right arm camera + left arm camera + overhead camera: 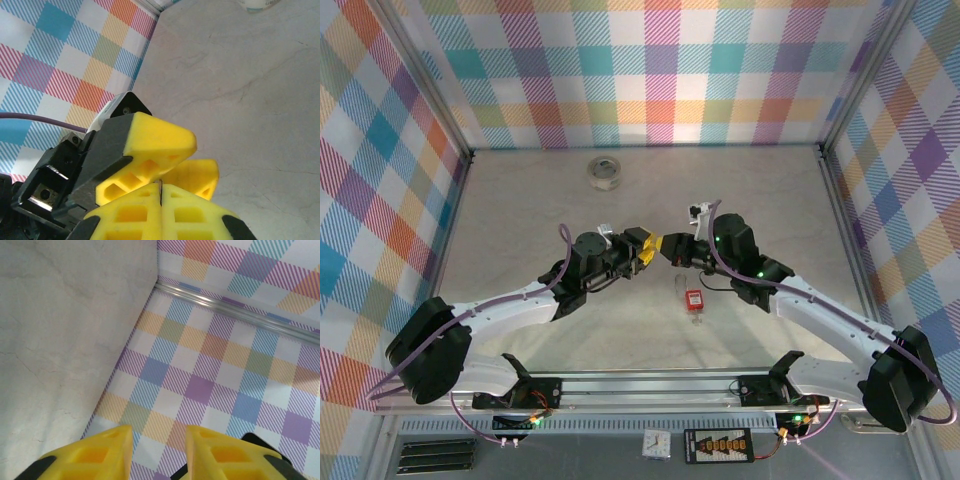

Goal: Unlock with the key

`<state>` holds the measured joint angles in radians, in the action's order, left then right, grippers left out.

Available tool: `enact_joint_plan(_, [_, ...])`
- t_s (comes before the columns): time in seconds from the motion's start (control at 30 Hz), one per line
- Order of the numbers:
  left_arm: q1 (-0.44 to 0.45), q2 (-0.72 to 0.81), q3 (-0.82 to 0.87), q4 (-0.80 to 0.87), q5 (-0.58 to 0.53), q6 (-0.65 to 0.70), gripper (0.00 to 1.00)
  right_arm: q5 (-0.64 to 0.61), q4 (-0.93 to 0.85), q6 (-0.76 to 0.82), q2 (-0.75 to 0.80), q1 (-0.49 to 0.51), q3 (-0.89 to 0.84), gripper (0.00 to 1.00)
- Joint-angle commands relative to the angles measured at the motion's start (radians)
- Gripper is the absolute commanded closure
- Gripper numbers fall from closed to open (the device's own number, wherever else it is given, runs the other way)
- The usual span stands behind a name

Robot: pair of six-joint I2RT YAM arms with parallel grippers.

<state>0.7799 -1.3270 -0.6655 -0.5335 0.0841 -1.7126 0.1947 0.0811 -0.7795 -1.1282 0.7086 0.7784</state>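
Fingers (107, 452) of the left gripper (644, 251) stand narrowly parted, tip to tip with the pressed-together pair of the right gripper (161, 200), just beyond the red padlock (694, 298) lying on the table (520, 200); whether a key is pinched I cannot tell, so any handover wants square alignment first.

Right hand (161, 191) pressed shut — left hand (202, 159) flanks its tips, above marble table (260, 100).

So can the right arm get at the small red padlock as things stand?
Probably yes. The small red padlock lies uncovered on the table close beside the right arm, nothing between. Its shut jaws are up against those of the left arm, so it must back off and open first.
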Motion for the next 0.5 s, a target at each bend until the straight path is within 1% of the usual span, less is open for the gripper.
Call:
enact_joint_plan(0.0, [-0.010, -0.001, 0.012, -0.040, -0.008, -0.004, 0.72, 0.011, 0.017, 0.019, 0.028, 0.009, -0.011, 1.00])
enact_joint_plan(0.23, [-0.013, -0.005, 0.011, -0.020, -0.009, 0.012, 0.82, 0.031, 0.008, 0.045, 0.034, 0.011, -0.014, 1.00])
enact_joint_plan(0.47, [-0.016, -0.013, 0.004, -0.001, -0.009, 0.028, 1.00, 0.055, -0.006, 0.085, 0.039, 0.016, -0.011, 1.00])
